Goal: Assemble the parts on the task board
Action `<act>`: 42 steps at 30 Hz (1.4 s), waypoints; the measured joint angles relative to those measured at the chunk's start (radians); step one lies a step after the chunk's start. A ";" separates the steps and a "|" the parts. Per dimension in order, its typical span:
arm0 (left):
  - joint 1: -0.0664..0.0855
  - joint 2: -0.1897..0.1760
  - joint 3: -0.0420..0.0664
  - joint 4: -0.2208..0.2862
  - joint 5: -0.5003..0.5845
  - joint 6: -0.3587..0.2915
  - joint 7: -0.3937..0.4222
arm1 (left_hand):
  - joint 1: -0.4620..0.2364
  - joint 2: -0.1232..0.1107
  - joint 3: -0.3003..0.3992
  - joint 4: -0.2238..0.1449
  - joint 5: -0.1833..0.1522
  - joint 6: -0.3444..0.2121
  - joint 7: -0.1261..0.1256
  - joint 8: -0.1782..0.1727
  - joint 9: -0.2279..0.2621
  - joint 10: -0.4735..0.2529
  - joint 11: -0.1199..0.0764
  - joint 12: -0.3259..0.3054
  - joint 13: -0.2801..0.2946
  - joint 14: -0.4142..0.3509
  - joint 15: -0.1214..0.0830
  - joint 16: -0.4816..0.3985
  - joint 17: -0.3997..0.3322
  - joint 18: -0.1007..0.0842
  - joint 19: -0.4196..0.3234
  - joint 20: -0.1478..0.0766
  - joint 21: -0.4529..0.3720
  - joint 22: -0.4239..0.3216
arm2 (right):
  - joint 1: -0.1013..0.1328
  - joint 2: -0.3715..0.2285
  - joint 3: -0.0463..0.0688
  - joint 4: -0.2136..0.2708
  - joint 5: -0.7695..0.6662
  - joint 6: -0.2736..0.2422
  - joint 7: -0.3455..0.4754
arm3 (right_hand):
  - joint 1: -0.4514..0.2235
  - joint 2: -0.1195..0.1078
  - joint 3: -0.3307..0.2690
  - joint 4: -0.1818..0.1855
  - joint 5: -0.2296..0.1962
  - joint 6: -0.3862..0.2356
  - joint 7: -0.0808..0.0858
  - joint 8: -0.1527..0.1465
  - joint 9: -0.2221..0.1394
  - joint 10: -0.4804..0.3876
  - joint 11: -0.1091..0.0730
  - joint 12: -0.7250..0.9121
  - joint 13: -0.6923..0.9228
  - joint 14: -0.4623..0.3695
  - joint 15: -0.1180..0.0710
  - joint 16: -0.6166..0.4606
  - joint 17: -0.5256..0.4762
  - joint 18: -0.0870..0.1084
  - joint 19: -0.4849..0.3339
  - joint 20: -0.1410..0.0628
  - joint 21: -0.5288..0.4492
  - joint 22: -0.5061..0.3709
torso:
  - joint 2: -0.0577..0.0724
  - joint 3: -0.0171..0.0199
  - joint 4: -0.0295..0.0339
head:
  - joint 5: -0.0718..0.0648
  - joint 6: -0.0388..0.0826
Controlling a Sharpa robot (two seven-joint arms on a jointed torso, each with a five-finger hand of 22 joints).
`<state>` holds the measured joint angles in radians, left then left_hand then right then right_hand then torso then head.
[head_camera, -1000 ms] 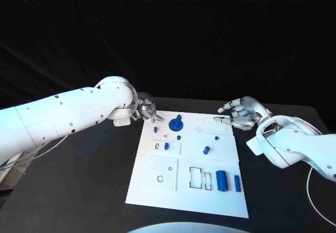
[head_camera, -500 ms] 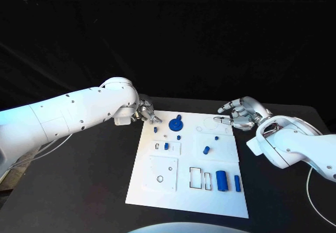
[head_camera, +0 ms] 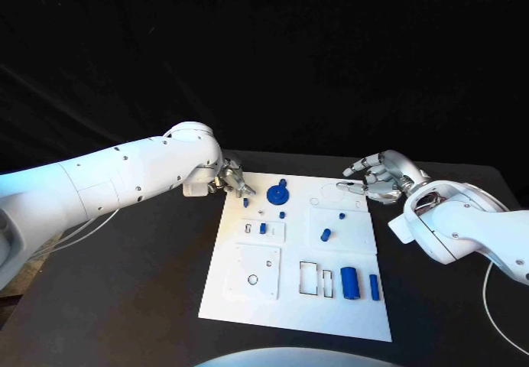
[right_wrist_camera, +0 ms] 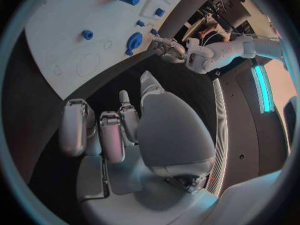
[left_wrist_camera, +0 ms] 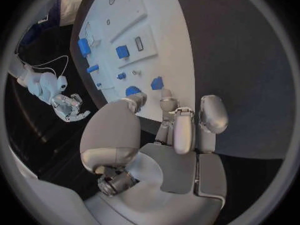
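One white task board (head_camera: pixel 289 310) on the black table (head_camera: pixel 132 306), eight blue parts on it, among them one round disc piece (head_camera: pixel 277 196), one large cylinder (head_camera: pixel 349 283), one slim bar (head_camera: pixel 374 287), two robot hands, left hand (head_camera: pixel 232 180), right hand (head_camera: pixel 378 180)

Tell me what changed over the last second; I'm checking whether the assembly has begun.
Little changed. The left arm swung slightly inward, with the left hand staying at the task board's far left corner, holding nothing. The right hand kept hovering off the far right corner, fingers curled and empty. The blue parts lie where they were.
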<state>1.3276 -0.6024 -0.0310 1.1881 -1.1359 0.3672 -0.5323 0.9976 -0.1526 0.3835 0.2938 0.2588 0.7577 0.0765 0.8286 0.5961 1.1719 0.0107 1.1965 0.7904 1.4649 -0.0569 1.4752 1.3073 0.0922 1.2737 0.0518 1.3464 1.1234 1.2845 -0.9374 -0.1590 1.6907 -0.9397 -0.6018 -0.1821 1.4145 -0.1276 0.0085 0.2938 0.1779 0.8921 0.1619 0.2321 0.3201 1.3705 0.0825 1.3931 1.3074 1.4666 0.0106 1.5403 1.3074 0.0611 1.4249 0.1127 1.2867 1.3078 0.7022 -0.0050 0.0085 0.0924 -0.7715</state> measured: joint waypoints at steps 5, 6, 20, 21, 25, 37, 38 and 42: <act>-0.003 0.008 -0.003 -0.008 0.004 0.006 0.000 | 0.000 0.000 0.000 0.000 -0.004 0.000 0.000 0.000 -0.001 0.000 0.000 0.000 0.000 0.000 0.000 0.000 0.000 0.000 0.000 0.000 0.000 0.000 | 0.000 0.001 0.000 0.000 0.000 0.000 0.000 | 0.000 0.000 0.000 0.000 0.000 0.000 0.000 0.000 0.001 0.000 0.000 0.000 0.000 0.000 0.000 0.000 0.000 0.000 0.000 0.000 0.000 0.000 | 0.000 -0.0001 0.0000 | 0.000 -0.001; -0.003 0.009 -0.004 -0.009 0.005 0.007 0.000 | 0.000 0.000 0.000 0.000 -0.004 0.002 0.002 0.000 -0.001 0.000 0.000 0.000 -0.001 0.000 0.000 0.000 0.000 0.000 0.000 0.000 0.000 0.000 | 0.000 0.001 0.000 0.000 0.000 0.000 0.000 | 0.000 0.000 0.000 0.000 0.000 0.000 0.000 0.000 0.001 0.000 0.000 0.000 0.000 0.000 0.000 0.000 0.000 0.000 0.000 0.000 0.000 0.000 | 0.000 -0.0001 0.0000 | 0.000 -0.001; -0.007 0.013 -0.007 -0.013 0.012 0.020 0.000 | 0.017 0.017 -0.003 -0.003 -0.004 0.004 0.004 -0.004 -0.006 0.000 0.000 0.000 -0.003 0.000 0.000 0.000 0.000 0.000 -0.003 0.003 -0.004 -0.002 | 0.000 0.001 0.000 0.000 0.000 0.000 0.000 | 0.000 0.000 0.000 0.000 0.000 0.000 0.000 0.000 0.001 0.000 0.000 0.000 0.000 0.000 0.000 0.000 0.000 0.000 0.000 0.000 0.000 0.000 | -0.001 0.0010 0.0001 | 0.000 -0.006; -0.007 0.013 -0.008 -0.013 0.012 0.021 0.000 | 0.017 0.017 -0.003 -0.003 -0.004 0.004 0.004 -0.004 -0.006 0.000 0.000 0.000 -0.003 0.000 0.000 0.000 0.000 0.000 -0.003 0.003 -0.004 -0.002 | 0.000 0.001 0.000 0.000 0.000 0.000 0.000 | 0.000 0.000 0.000 0.000 0.000 0.000 0.000 0.000 0.001 0.000 0.000 0.000 0.000 0.000 0.000 0.000 0.000 0.000 0.000 0.000 0.000 0.000 | -0.001 0.0010 0.0001 | 0.000 -0.006; -0.008 0.014 -0.009 -0.013 0.013 0.024 0.000 | 0.027 0.027 -0.003 -0.003 -0.004 0.004 0.004 -0.004 -0.008 0.000 0.000 0.000 -0.003 0.000 0.000 0.000 0.000 0.000 -0.003 0.003 -0.004 -0.002 | 0.000 0.002 0.000 0.000 0.000 0.000 0.000 | 0.000 0.000 0.000 0.000 0.000 0.000 0.000 0.000 0.001 0.000 0.000 0.000 0.000 0.000 0.000 0.000 0.000 0.000 0.000 0.000 0.000 0.000 | -0.001 0.0010 0.0001 | 0.000 -0.007; -0.011 0.015 -0.010 -0.013 0.018 0.025 -0.001 | 0.129 0.073 0.033 -0.015 -0.004 0.011 0.004 -0.010 -0.012 -0.007 0.000 0.004 -0.004 0.000 0.000 0.000 0.000 0.000 -0.003 0.003 -0.004 -0.002 | 0.000 0.002 0.000 0.000 0.000 0.000 0.000 | 0.000 0.000 -0.003 -0.003 0.000 0.000 0.000 0.000 0.001 0.000 0.000 0.000 0.000 0.000 0.000 0.000 0.001 0.000 0.000 0.000 0.000 0.000 | -0.001 0.0007 0.0006 | -0.001 -0.009; -0.011 0.015 -0.010 -0.013 0.019 0.025 -0.001 | 0.139 0.078 0.038 -0.018 -0.004 0.011 0.004 -0.010 -0.012 -0.007 0.000 0.004 -0.004 0.000 0.000 0.000 0.000 0.000 -0.003 0.003 -0.004 -0.002 | 0.000 0.002 0.000 -0.001 0.000 0.000 0.000 | 0.000 0.000 -0.003 -0.003 0.000 0.000 0.000 0.000 0.001 0.000 0.000 0.000 0.001 0.000 0.000 0.000 0.001 0.000 0.000 0.000 0.000 0.000 | -0.001 0.0007 0.0007 | -0.001 -0.010; -0.011 0.015 -0.010 -0.011 0.027 0.025 -0.001 | 0.171 0.083 0.056 -0.030 -0.004 0.011 0.004 -0.011 -0.013 -0.011 -0.003 0.008 -0.005 0.000 0.000 0.000 0.000 0.000 -0.003 0.003 -0.004 -0.002 | 0.000 0.002 0.000 -0.001 0.000 0.000 0.000 | 0.000 0.000 -0.003 -0.003 0.000 0.000 0.000 0.000 0.001 0.000 0.000 0.000 0.001 0.000 0.000 0.000 0.001 0.000 0.000 0.000 0.000 0.000 | -0.002 0.0007 0.0007 | 0.000 -0.010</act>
<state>1.3162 -0.5878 -0.0407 1.1772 -1.1091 0.3922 -0.5332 1.1686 -0.0700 0.4393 0.2633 0.2549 0.7687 0.0801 0.8173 0.5833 1.1613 0.0073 1.2045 0.7855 1.4649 -0.0570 1.4752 1.3073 0.0922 1.2704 0.0553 1.3427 1.1217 1.2844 -0.9350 -0.1593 1.6901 -0.9396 -0.6018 -0.1826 1.4145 -0.1276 0.0058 0.2909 0.1779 0.8921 0.1619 0.2321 0.3208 1.3705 0.0825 1.3931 1.3081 1.4666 0.0106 1.5403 1.3080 0.0611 1.4249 0.1128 1.2867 1.3074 0.7006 -0.0043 0.0092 0.0921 -0.7819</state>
